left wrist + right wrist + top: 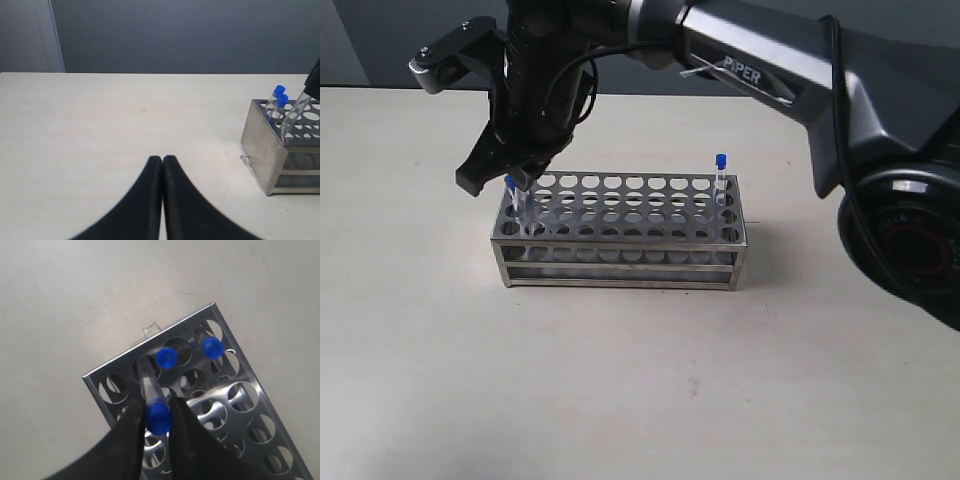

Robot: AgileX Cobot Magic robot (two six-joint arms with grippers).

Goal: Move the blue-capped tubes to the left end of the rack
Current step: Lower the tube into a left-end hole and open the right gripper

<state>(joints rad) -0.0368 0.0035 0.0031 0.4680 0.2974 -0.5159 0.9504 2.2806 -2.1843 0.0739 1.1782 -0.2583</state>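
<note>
- right gripper (157, 407) clamps one blue-capped tube (149, 382), tilted, over the rack (620, 232)'s left-end holes
- two more tubes (166, 357) (211, 347) stand there — fourth tube (720, 175) at the right end
- rack toward the table (620, 400)'s far edge
- left gripper (162, 160) closed, empty

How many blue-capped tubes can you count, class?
4 blue-capped tubes: two seated at the left end of the rack, one held there by the right gripper, one at the right end.
</note>
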